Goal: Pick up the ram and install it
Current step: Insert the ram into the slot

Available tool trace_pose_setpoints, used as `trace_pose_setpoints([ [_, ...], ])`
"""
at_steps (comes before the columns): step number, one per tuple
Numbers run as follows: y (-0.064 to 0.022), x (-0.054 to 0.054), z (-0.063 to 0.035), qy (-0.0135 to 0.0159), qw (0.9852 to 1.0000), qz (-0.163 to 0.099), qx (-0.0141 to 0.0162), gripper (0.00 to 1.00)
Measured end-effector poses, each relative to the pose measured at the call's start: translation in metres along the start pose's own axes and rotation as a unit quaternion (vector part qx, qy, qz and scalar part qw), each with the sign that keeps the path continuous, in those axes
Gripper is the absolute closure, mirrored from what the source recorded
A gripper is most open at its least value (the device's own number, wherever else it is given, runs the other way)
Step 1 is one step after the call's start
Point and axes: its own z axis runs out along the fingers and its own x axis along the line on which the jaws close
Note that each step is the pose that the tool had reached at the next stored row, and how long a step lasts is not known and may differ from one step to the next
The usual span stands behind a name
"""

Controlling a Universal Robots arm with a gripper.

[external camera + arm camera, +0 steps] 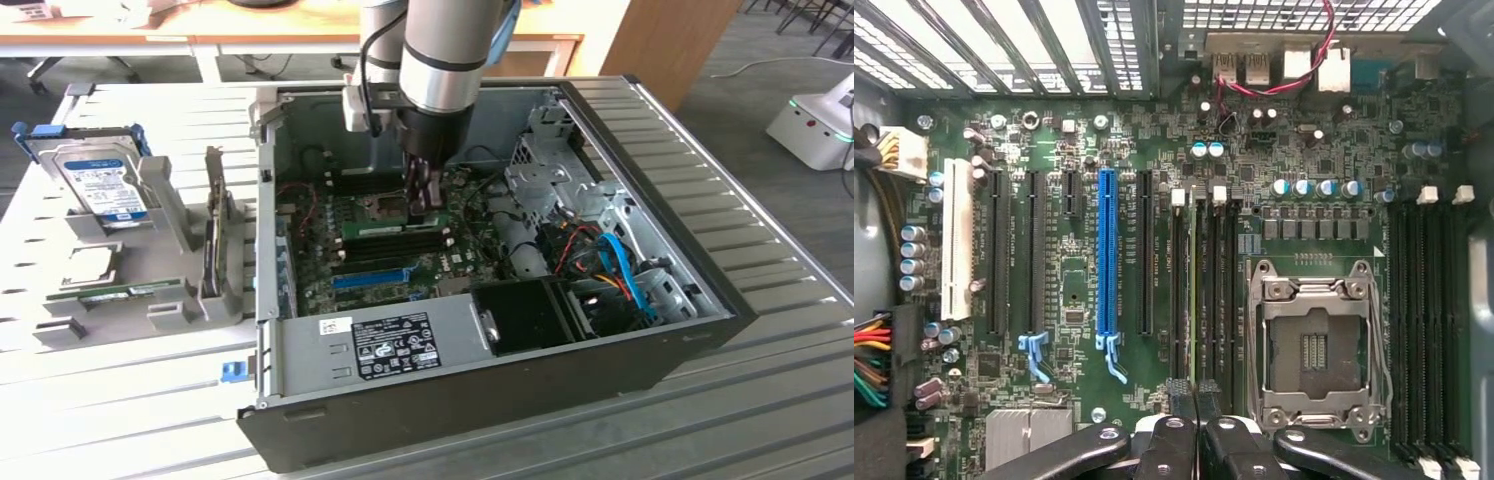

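Observation:
The ram (1200,300) is a thin green stick seen edge-on, standing in a memory slot of the motherboard (1069,290) beside the CPU socket (1314,350). In the exterior view the ram (380,227) shows as a green strip among the black slots inside the open computer case (694,300). My gripper (430,207) reaches straight down into the case. In the wrist view my gripper (1196,398) has its two black fingers pressed together over the near end of the ram's top edge.
On the exterior view's left a grey rack (160,250) holds a silver hard drive (104,185) and a second green stick (127,293). A blue expansion slot (1106,250), empty black memory slots (1424,320), cables (614,265) and a fan (534,315) crowd the case.

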Motion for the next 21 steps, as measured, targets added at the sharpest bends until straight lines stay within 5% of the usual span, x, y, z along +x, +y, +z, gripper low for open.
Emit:
trace_pose_setpoints([
  [21,-0.0031,0.0,0.0071,-0.0001,1.0,0.0,0.0001,0.88],
])
